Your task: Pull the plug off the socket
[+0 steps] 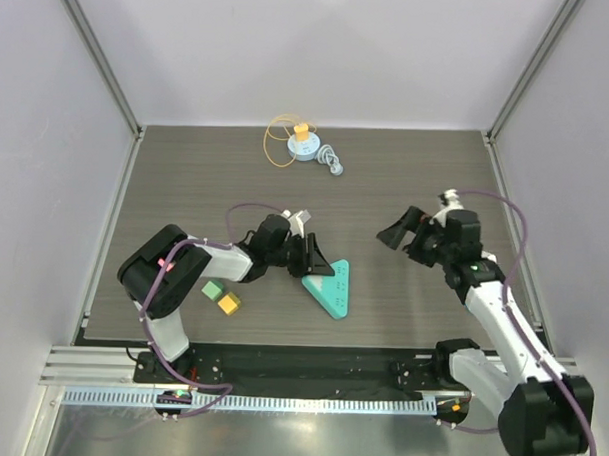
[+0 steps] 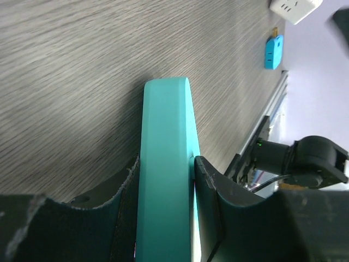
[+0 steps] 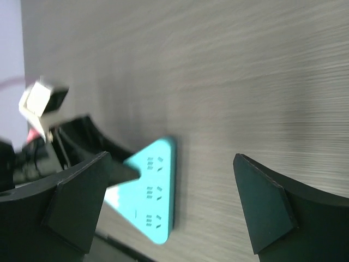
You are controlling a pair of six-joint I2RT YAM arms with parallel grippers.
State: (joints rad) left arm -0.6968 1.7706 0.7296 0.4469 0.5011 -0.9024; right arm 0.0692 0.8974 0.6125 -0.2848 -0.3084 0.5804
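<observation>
The teal triangular socket [image 1: 332, 289] is held at a tilt, with its outlets showing empty in the right wrist view [image 3: 155, 196]. My left gripper [image 1: 318, 261] is shut on its left corner; the left wrist view shows the socket's edge [image 2: 166, 120] pinched between both fingers [image 2: 210, 180]. A small blue plug [image 2: 274, 52] with brass pins lies on the table far from the socket, next to a white adapter [image 2: 294, 8]; both are hidden in the top view. My right gripper [image 1: 409, 237] is open and empty, above the table to the right of the socket.
A green cube [image 1: 212, 290] and a yellow cube [image 1: 228, 303] sit near the left arm. A blue and yellow item with a yellow cable loop [image 1: 301, 143] and a grey piece [image 1: 333, 161] lie at the back. The table's front rail [image 2: 262, 125] runs close by.
</observation>
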